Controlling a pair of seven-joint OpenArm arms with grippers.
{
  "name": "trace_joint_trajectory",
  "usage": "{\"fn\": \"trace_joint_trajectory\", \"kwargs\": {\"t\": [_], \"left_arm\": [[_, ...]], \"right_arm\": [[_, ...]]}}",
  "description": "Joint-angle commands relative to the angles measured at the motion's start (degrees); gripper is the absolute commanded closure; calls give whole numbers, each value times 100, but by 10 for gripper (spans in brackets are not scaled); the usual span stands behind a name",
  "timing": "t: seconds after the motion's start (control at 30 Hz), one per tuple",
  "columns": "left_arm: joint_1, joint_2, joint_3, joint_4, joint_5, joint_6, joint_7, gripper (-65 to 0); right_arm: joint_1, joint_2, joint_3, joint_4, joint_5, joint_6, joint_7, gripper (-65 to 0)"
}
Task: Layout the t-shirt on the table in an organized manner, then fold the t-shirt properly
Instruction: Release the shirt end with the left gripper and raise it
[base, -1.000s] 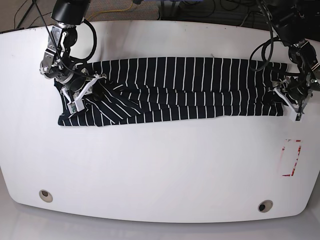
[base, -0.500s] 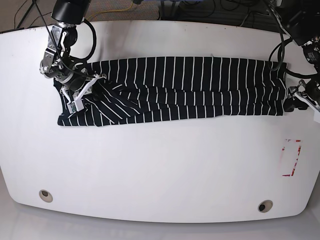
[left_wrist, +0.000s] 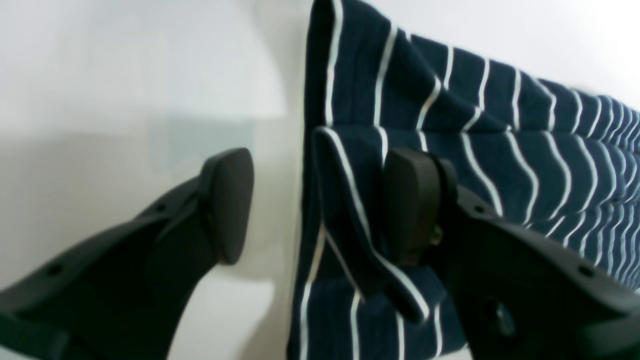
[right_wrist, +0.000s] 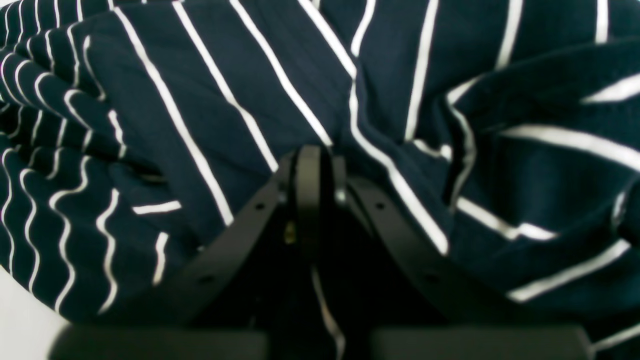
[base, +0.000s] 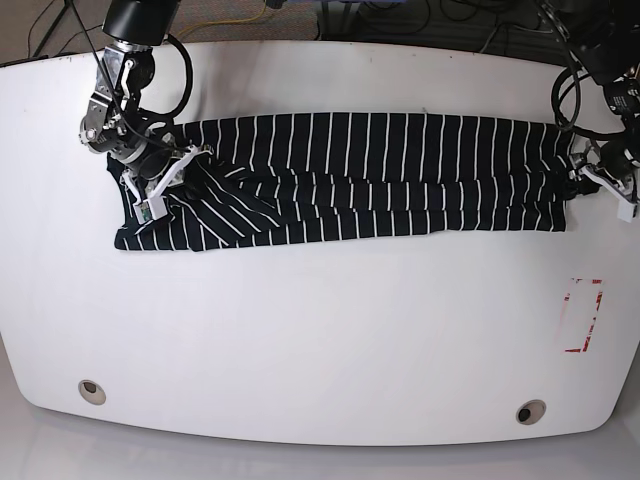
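I am working over the long band of dark navy, white-striped soft fabric t-shirt (base: 370, 175), which is lying stretched sideways across the far half of the big glossy white tabletop (base: 320, 340).

My right gripper (right_wrist: 310, 165) is staying out of nothing: its black jaws are pressed together, and striped cloth is crowding in on both sides of them and bunching into a raised ridge just beyond the tips. I am judging that they are pinching a fold at the shirt's rumpled end, though the fabric actually caught between the pads is hidden from the wrist view. Holding there makes sense as an anchor, so that end does not slide while the other end is drawn out.

My left gripper (left_wrist: 320, 200) is standing wide apart at the opposite end. One pad (left_wrist: 227, 205) is hanging over bare table just outside the hem, and the other pad (left_wrist: 407, 200) is sitting over the cloth, so a small turned-over flap of the edge is lying between them, not clamped. I read this as lining up to take that hem, either to pull the shirt taut or to flatten the flap.

There are no containers here; I am seeing only the shirt on the table, and a red-marked rectangle (base: 583, 315) well to the near side of my left gripper.
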Motion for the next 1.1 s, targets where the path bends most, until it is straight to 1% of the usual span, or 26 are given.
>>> {"fn": "trace_joint_trajectory", "kwargs": {"t": [0.0,0.33,0.4,0.43,0.47,0.5,0.57,0.63,0.67,0.9,1.0,1.07], "left_arm": [[-39,-93,165,-7,40,-3,27,-390],[-30,-75,859,11,31,-3,36,-379],[-30,-75,921,11,31,-3,36,-339],[-30,-75,938,11,31,-3,36,-287],[-30,-75,938,2,40,-3,36,-256],[-21,-75,930,2,40,-3,36,-199],[-3,-75,930,2,49,-3,36,-121],[58,-75,938,11,49,-3,36,-69],[76,-75,938,11,49,-3,36,-60],[111,-101,938,28,49,-3,27,-46],[164,-136,938,327,49,-3,27,-18],[304,-154,938,617,49,-3,27,-15]], "right_arm": [[1,51,18,49,-132,-49,-178,-22],[18,51,18,49,-132,-49,-178,-22],[18,51,18,49,-132,-49,-178,-22],[18,51,18,49,-132,-49,-178,-22],[18,51,18,49,-132,-49,-178,-22],[18,51,18,49,-132,-49,-178,-22],[18,51,18,49,-132,-49,-178,-22],[18,51,18,49,-132,-49,-178,-22],[18,51,18,49,-132,-49,-178,-22],[27,-81,27,49,-167,-49,-178,-22],[36,-98,27,40,-176,-49,-178,-22],[36,-98,27,40,-176,-49,-178,-22]]}}
